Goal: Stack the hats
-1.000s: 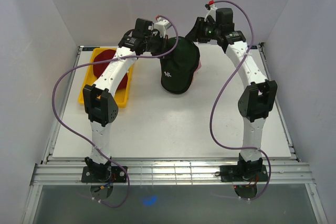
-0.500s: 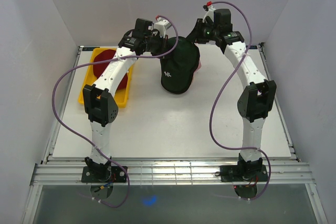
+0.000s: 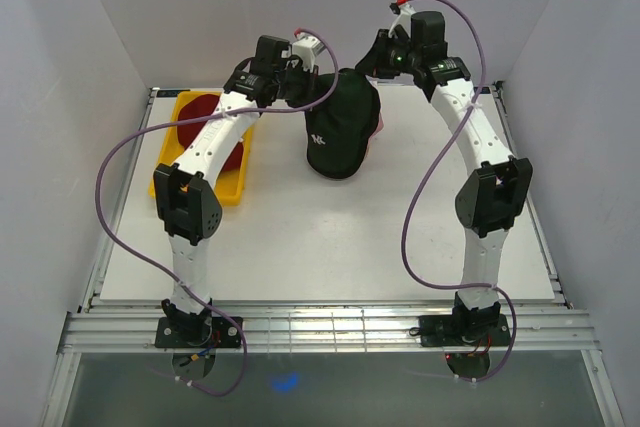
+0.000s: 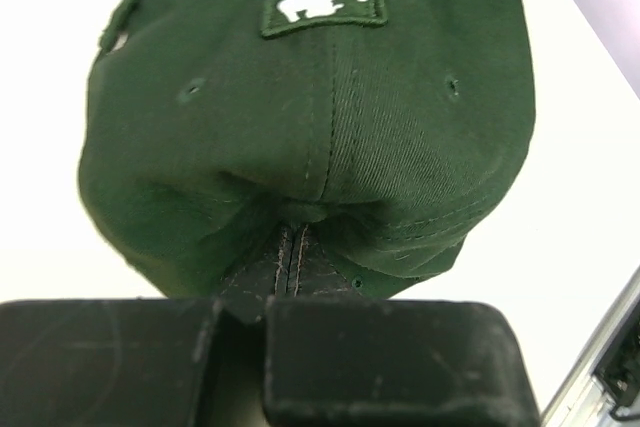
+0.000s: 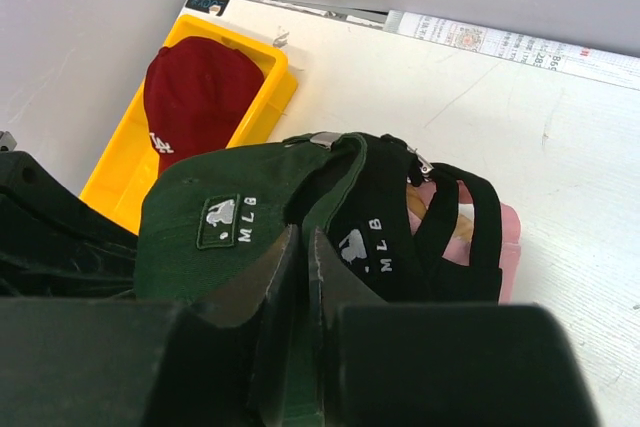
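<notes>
Green cap (image 3: 338, 132) runs far-to-near, brim nearward, pinched by left hand (image 4: 290, 247) and right hand (image 5: 300, 247).

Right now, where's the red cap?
The red cap lies in the yellow tray at the far left of the workspace. In the right wrist view it sits up and left of the green cap.

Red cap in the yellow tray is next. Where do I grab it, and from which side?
Pinch the red cap on its domed crown, coming straight down. It lies crown-up inside the yellow tray, whose walls hem its sides, so a sideways approach looks blocked. The soft fabric should bunch when pinched. Its brim is not clearly visible, so don't aim there.
</notes>
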You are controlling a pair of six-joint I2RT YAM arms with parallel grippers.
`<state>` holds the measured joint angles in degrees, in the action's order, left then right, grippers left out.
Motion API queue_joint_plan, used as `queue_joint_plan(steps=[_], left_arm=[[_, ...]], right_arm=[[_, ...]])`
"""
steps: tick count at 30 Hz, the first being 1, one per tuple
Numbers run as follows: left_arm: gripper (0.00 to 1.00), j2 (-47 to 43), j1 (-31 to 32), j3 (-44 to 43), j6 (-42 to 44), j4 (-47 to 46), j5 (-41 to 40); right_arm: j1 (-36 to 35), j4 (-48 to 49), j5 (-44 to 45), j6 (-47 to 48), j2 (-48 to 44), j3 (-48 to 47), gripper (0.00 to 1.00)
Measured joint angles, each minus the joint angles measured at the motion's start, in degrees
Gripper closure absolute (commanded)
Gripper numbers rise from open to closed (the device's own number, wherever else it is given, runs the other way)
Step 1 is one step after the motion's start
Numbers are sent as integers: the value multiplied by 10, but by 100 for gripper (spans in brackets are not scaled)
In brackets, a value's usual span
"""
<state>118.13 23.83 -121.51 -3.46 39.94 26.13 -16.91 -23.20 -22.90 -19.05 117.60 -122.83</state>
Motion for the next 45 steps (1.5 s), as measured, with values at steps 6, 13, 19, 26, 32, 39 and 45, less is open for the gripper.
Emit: queue_joint_plan(steps=[6,13,19,26,32,39,45], left_arm=[[100,-29,0,12,0,-11,-31],[100,-42,0,12,1,-19,-45],[100,-42,0,37,-1,-30,-44],[100,-43,1,78,-11,-47,-38],[100,-45,3,90,-11,-55,-38],[100,-46,5,95,-18,-57,-38],[100,-46,10,97,-20,-57,-46]], right_arm=[[-1,2,3,0,-9,0,89],[-1,9,12,1,-43,49,89],[-1,15,20,6,-54,76,90],[-1,13,23,12,-54,90,91],[-1,20,29,13,-54,106,92],[2,50,42,13,-70,155,86],[9,55,48,9,-85,177,42]])
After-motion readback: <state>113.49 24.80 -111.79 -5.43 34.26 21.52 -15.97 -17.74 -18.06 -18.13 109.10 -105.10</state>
